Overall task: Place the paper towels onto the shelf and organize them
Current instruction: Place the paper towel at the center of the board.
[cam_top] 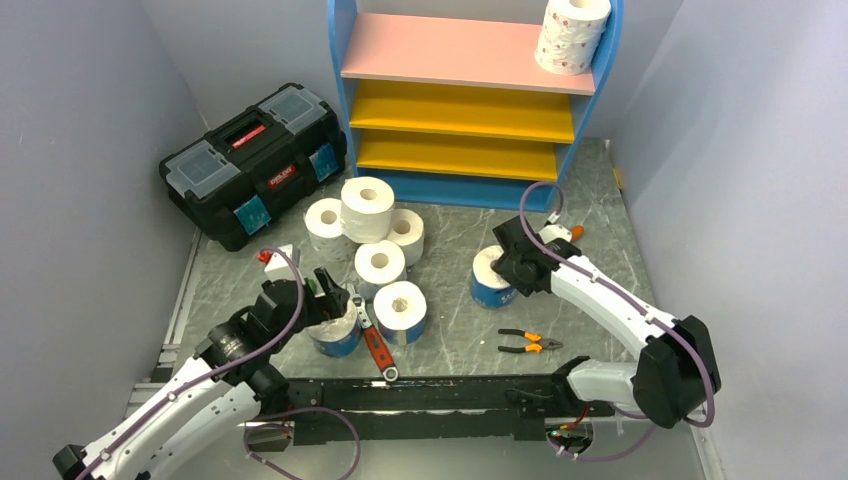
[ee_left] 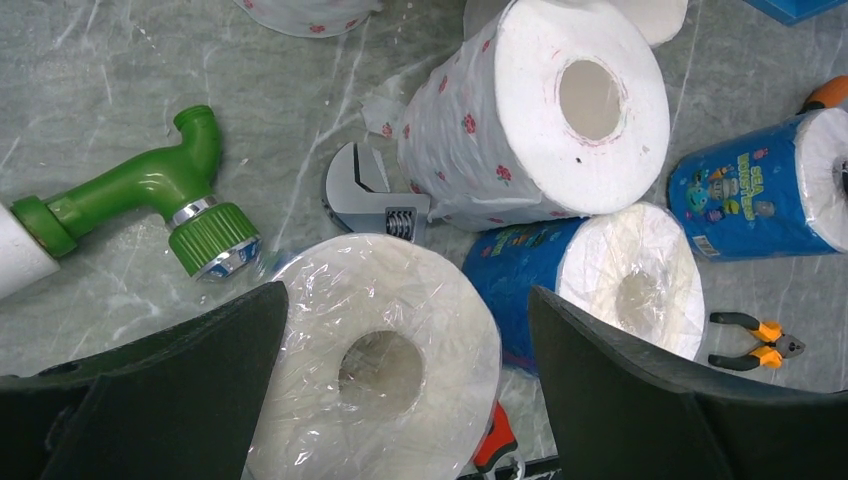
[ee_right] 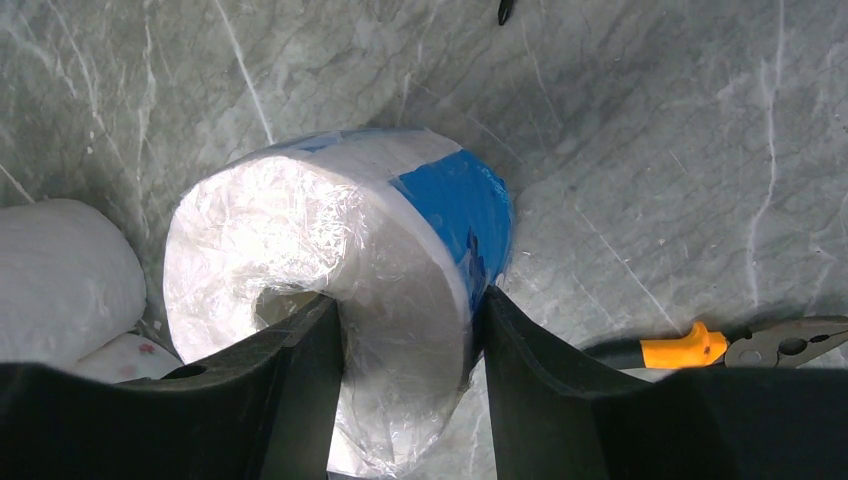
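Note:
The blue-framed shelf (cam_top: 470, 110) stands at the back, with one pink-dotted paper towel roll (cam_top: 572, 35) on the right of its pink top board. Several paper towels (cam_top: 367, 210) stand clustered on the floor in front of it. My right gripper (cam_top: 500, 270) (ee_right: 410, 300) is shut on the wall of a blue-wrapped roll (ee_right: 330, 230), one finger in its core and one outside. My left gripper (cam_top: 335, 300) (ee_left: 407, 292) is open and straddles a plastic-wrapped roll (ee_left: 375, 370). The left finger is next to this roll's side and the right finger is apart from it. A pink-dotted roll (ee_left: 520, 120) and a blue roll (ee_left: 600, 280) lie just beyond.
A black toolbox (cam_top: 255, 165) sits at the back left. A red-handled adjustable wrench (cam_top: 370, 335) lies between the near rolls. Orange-handled pliers (cam_top: 530, 342) lie right of centre. A green pipe fitting (ee_left: 160, 195) lies left of the left gripper. Grey walls close both sides.

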You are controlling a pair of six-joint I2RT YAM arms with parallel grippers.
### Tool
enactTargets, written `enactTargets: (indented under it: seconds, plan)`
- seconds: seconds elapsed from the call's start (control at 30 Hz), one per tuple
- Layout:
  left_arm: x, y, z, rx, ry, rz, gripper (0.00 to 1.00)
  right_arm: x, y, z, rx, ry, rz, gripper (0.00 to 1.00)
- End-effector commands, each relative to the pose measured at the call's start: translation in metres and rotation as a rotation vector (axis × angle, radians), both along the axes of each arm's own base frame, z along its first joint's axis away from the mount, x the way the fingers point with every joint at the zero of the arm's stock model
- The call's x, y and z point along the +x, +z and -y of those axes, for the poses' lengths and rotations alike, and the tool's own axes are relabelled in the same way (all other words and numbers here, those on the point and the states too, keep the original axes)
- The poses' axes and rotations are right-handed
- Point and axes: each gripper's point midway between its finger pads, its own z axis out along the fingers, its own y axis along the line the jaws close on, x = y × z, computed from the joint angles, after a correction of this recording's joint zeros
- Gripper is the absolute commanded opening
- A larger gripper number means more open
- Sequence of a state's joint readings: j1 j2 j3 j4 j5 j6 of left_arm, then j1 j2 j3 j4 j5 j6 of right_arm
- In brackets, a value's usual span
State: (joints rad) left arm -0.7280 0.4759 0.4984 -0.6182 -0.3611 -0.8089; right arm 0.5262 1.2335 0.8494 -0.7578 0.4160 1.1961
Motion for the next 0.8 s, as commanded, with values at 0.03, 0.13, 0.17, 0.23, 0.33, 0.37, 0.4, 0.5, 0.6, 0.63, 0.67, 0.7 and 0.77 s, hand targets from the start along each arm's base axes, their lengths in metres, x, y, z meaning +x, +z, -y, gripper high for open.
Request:
enactTargets:
  seconds: [0.03,0.13,0.17,0.23,0.33,0.37,0.4,0.5,0.6,0.63,0.67,0.7,0.77]
  plan:
    - [-0.002,-0.004,0.011,-0.029,-0.034,-0.029,0.96,0.021,0.036,-0.007,0.033,0.026,0.124,0.49]
    - [-0.002,-0.006,0.013,-0.029,-0.042,-0.033,0.96,0.020,0.040,-0.006,0.028,0.050,0.134,0.64]
    - [-0.002,-0.007,0.014,-0.029,-0.045,-0.034,0.96,0.019,0.041,-0.005,0.027,0.059,0.134,0.67]
    - [-0.002,-0.008,0.015,-0.026,-0.049,-0.041,0.96,0.018,0.043,-0.003,0.031,0.071,0.135,0.73]
    - [-0.002,-0.010,0.015,-0.020,-0.050,-0.049,0.96,0.015,0.042,-0.001,0.046,0.096,0.142,0.80]
    - [-0.002,-0.010,0.015,-0.018,-0.050,-0.051,0.96,0.015,0.043,0.000,0.054,0.100,0.146,0.81]
    - [-0.002,-0.011,0.015,-0.016,-0.050,-0.051,0.96,0.013,0.041,0.002,0.057,0.103,0.146,0.81]
    - [-0.003,-0.011,0.013,-0.016,-0.043,-0.049,0.96,0.011,0.041,0.007,0.083,0.125,0.171,0.80]
    - [-0.004,-0.012,0.012,-0.021,-0.043,-0.046,0.96,0.010,0.043,0.004,0.131,0.169,0.211,0.76]
    - [-0.004,-0.013,0.013,-0.025,-0.044,-0.046,0.96,0.010,0.044,0.002,0.145,0.183,0.222,0.75]
    - [-0.004,-0.013,0.013,-0.027,-0.044,-0.046,0.96,0.011,0.045,0.001,0.152,0.192,0.226,0.73]
    - [-0.004,-0.014,0.013,-0.028,-0.044,-0.048,0.96,0.010,0.045,-0.001,0.155,0.203,0.221,0.72]
    - [-0.003,-0.013,0.014,-0.026,-0.044,-0.051,0.96,0.010,0.042,-0.003,0.155,0.221,0.207,0.69]
